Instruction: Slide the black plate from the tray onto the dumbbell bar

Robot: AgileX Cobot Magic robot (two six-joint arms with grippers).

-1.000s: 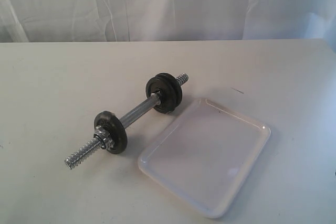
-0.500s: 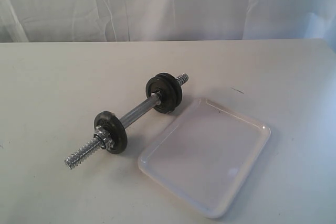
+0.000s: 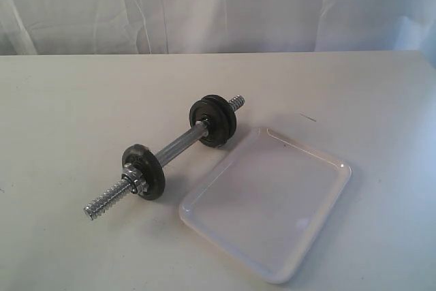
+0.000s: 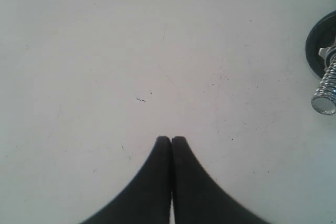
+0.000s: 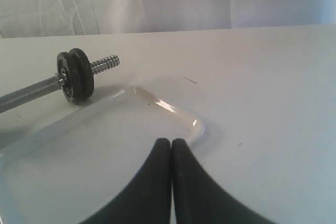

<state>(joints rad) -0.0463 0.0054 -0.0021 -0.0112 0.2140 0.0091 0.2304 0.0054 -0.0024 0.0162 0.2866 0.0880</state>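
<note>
The chrome dumbbell bar [image 3: 178, 144] lies on the table, slanting from near left to far right. Two black discs [image 3: 214, 121] sit pressed together on its far end. A single black disc [image 3: 143, 172] and a metal collar [image 3: 133, 180] sit on its near end. No disc lies in the white tray [image 3: 266, 195], so the black plate is one of those on the bar; I cannot tell which. My left gripper [image 4: 171, 139] is shut over bare table, beside the bar's threaded near end [image 4: 326, 90]. My right gripper [image 5: 171, 141] is shut above the tray [image 5: 105, 145], with the paired discs [image 5: 77, 75] beyond it.
A white curtain [image 3: 218, 5] hangs behind the table's far edge. The tray lies just right of the bar. Neither arm shows in the exterior view.
</note>
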